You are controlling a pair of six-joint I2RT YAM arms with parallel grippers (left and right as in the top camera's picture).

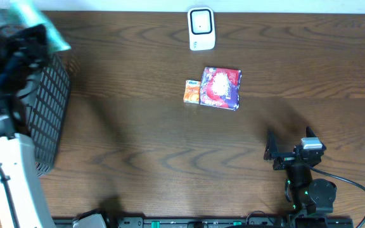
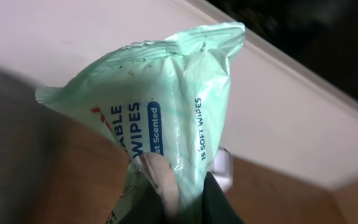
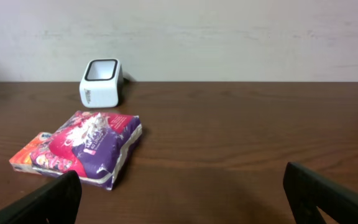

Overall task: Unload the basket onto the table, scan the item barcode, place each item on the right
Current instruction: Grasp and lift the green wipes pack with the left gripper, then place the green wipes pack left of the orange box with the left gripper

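My left gripper [image 2: 178, 202] is shut on the lower end of a mint-green pack of wipes [image 2: 160, 106], which fills the left wrist view. Overhead, that pack [image 1: 40, 24] shows blurred at the far left corner, held above the basket by the left gripper [image 1: 25, 39]. The white barcode scanner [image 1: 201, 28] stands at the back centre of the table; part of the scanner [image 2: 224, 167] peeks out behind the pack. My right gripper [image 1: 272, 152] rests near the front right, open, with nothing between its fingers [image 3: 48, 202].
A grey mesh basket [image 1: 51, 107] stands at the left edge, under the left arm. A purple snack pack [image 1: 222, 87] and a small orange box [image 1: 191, 92] lie just in front of the scanner [image 3: 101, 79]. Bare wood lies between the right gripper [image 3: 188, 205] and the purple pack [image 3: 86, 146].
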